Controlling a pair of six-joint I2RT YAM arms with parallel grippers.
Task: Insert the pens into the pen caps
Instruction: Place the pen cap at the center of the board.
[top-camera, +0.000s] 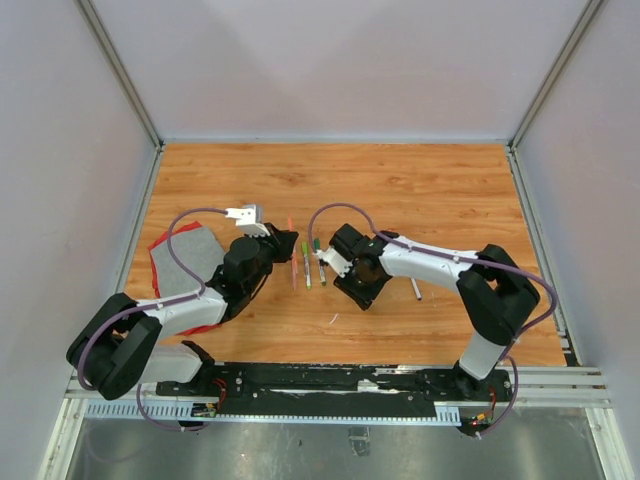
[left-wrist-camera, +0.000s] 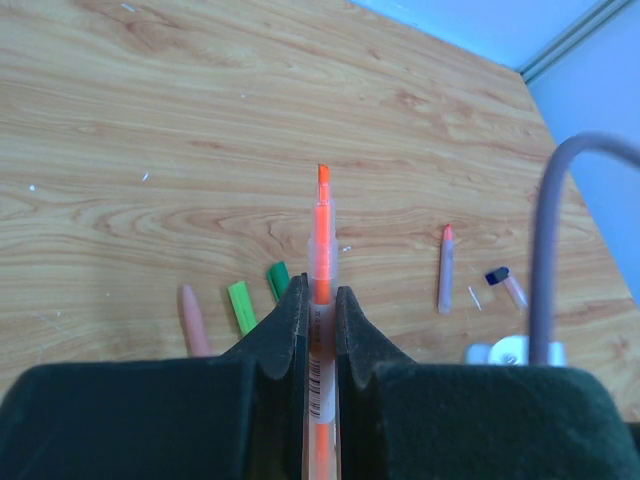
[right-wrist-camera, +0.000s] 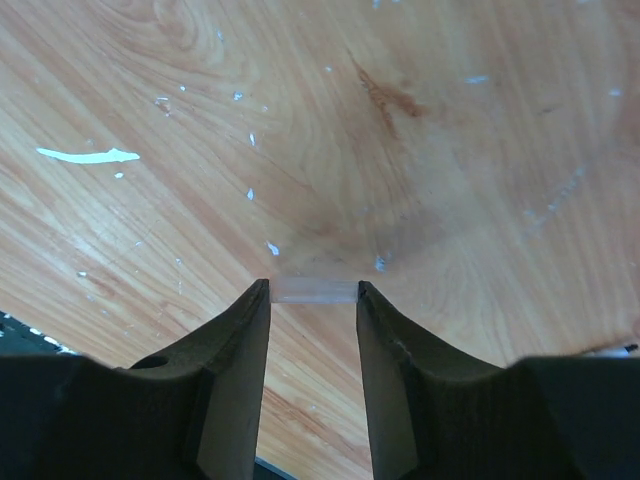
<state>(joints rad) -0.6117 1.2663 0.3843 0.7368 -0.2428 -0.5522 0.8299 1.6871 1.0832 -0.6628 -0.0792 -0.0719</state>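
Note:
My left gripper (left-wrist-camera: 321, 300) is shut on an orange pen (left-wrist-camera: 322, 250); its uncapped orange tip sticks out ahead, above the table. In the top view this gripper (top-camera: 285, 243) is left of centre. My right gripper (right-wrist-camera: 314, 292) holds a short clear pen cap (right-wrist-camera: 315, 291) end to end between its fingertips, close over the wood. In the top view it (top-camera: 358, 292) points down near the middle. A pink pen (left-wrist-camera: 193, 320), a light green end (left-wrist-camera: 241, 306) and a dark green end (left-wrist-camera: 278, 281) lie below the left gripper. They show between the arms in the top view (top-camera: 306, 265).
A pink-tipped grey pen (left-wrist-camera: 445, 270) and a blue-ended pen (left-wrist-camera: 505, 283) lie to the right in the left wrist view. Another pen (top-camera: 416, 289) lies by the right arm. A grey and red cloth (top-camera: 185, 255) lies at the left. A white scrap (right-wrist-camera: 90, 155) lies on the wood.

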